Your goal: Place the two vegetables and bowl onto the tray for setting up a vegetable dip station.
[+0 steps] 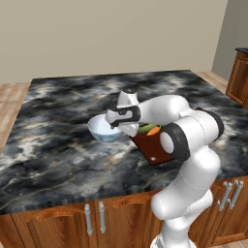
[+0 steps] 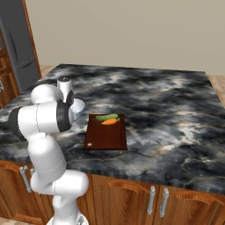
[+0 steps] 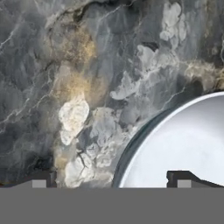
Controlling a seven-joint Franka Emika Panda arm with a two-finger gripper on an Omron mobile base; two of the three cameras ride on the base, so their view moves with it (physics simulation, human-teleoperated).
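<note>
Open gripper point(image 3: 111, 179) astride bowl point(image 3: 183, 144) rim (counter point(image 3: 87, 87) beside)

One round white bowl point(image 1: 103, 129), one reddish-brown wooden tray point(image 2: 105, 134), one orange carrot point(image 2: 109, 121), one slim green vegetable point(image 2: 105, 117).

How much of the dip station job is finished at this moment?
Done: the carrot and green vegetable lie on the tray. In hand: the open end effector hangs over the rim of the bowl, gripping nothing. Left: the bowl sits on the counter beside the tray.
</note>
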